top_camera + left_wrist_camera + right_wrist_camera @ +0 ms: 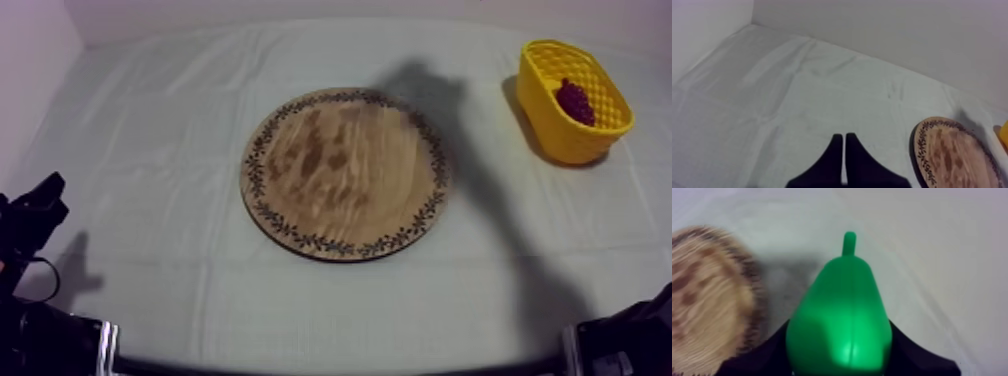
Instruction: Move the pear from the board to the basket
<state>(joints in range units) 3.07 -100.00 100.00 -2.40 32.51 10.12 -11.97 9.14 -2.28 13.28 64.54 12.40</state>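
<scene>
A green pear [839,303] with a short stem is held stem forward between the black fingers of my right gripper [839,350], which is shut on it. It hangs over the grey-white cloth just beside the rim of the round wooden board [702,298]. Seen from above, the board [345,172] lies bare in the middle of the table. The yellow basket [560,130] stands at the far right. My left gripper [844,145] is shut on nothing, its fingers together as a narrow wedge over the cloth, left of the board [957,155].
A bunch of dark red grapes [575,100] lies inside the basket. A large shadow falls on the cloth between the board and the basket. My left arm [35,210] rests at the near left edge, and a black part of the right arm [630,340] sits at the near right.
</scene>
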